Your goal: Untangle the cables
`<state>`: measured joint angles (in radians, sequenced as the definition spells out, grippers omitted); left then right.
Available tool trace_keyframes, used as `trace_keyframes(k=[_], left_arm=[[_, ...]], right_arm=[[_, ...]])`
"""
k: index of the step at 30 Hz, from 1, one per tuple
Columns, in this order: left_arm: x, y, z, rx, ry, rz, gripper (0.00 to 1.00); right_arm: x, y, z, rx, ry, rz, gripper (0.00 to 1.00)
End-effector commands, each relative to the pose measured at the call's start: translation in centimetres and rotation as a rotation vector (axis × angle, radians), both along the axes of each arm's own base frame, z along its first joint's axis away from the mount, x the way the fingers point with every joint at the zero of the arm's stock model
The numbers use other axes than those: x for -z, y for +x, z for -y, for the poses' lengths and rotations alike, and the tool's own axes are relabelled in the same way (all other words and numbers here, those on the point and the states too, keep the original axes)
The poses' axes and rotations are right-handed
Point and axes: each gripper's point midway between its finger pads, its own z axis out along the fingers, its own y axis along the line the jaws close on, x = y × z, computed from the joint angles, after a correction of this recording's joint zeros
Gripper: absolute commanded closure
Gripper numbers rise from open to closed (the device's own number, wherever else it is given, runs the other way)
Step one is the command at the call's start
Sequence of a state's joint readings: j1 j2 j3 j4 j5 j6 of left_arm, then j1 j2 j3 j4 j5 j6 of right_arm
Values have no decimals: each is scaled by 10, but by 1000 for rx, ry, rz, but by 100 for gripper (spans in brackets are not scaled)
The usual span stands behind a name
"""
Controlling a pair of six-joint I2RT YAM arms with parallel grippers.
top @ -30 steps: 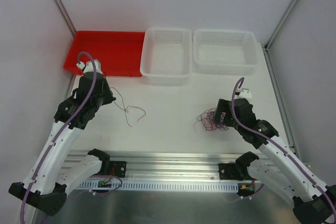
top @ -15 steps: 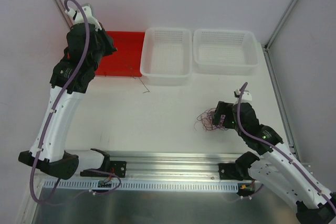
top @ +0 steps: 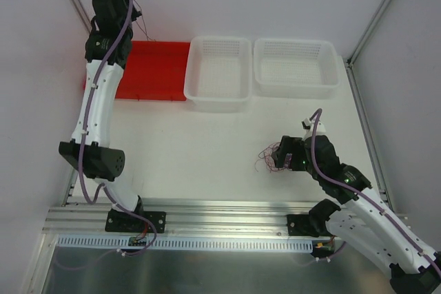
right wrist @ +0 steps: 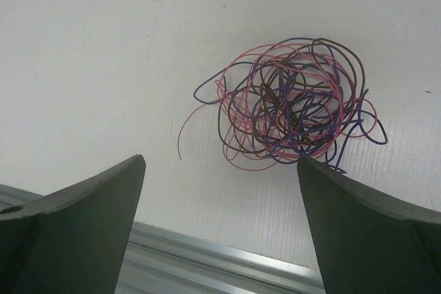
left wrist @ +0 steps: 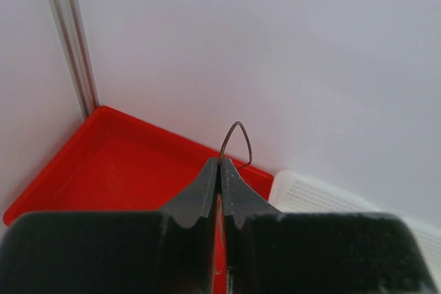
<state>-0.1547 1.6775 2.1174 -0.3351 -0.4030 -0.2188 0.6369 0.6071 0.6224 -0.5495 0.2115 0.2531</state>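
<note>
A tangle of thin red, purple and dark cables (right wrist: 289,101) lies on the white table, right of the middle; in the top view the tangle (top: 266,159) shows partly under my right wrist. My right gripper (right wrist: 220,160) hangs open over it, with nothing between the fingers (right wrist: 103,204). My left gripper (top: 135,14) is raised high at the back left, above the red tray (top: 155,67). It is shut on a single dark cable (left wrist: 238,139), which loops out past the fingertips. A strand of it (top: 142,30) dangles toward the tray.
Two white mesh baskets (top: 219,74) (top: 296,67) stand side by side at the back, right of the red tray. One basket's corner (left wrist: 310,194) shows in the left wrist view. Grey walls and metal posts enclose the table; a metal rail (top: 220,211) runs along its near edge.
My left arm has swung up and back from the table to above the red tray, carrying the single cable off the surface. My right gripper has edged left over the tangle, still open.
</note>
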Motion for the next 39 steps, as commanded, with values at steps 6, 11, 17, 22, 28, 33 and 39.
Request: trace_keyframes(k=[6, 11, 17, 22, 28, 33, 39], left_arm=[[99, 93, -37, -51, 30, -140, 96], [175, 125, -57, -62, 61, -281, 42], [194, 111, -79, -90, 60, -336, 16], [181, 81, -66, -29, -4, -325, 4], [193, 16, -12, 166, -215, -371, 1], [243, -61, 46, 299, -330, -499, 1], [295, -161, 122, 518, -341, -632, 1]], right_arm=[[-9, 1, -9, -23, 32, 6, 3], [1, -1, -12, -35, 16, -28, 3], [4, 3, -1, 15, -34, -33, 3], [4, 6, 19, 100, -109, -39, 3], [11, 9, 32, 186, -162, -63, 3], [15, 16, 35, 205, -158, -96, 3], [24, 30, 44, 261, -159, -108, 1]])
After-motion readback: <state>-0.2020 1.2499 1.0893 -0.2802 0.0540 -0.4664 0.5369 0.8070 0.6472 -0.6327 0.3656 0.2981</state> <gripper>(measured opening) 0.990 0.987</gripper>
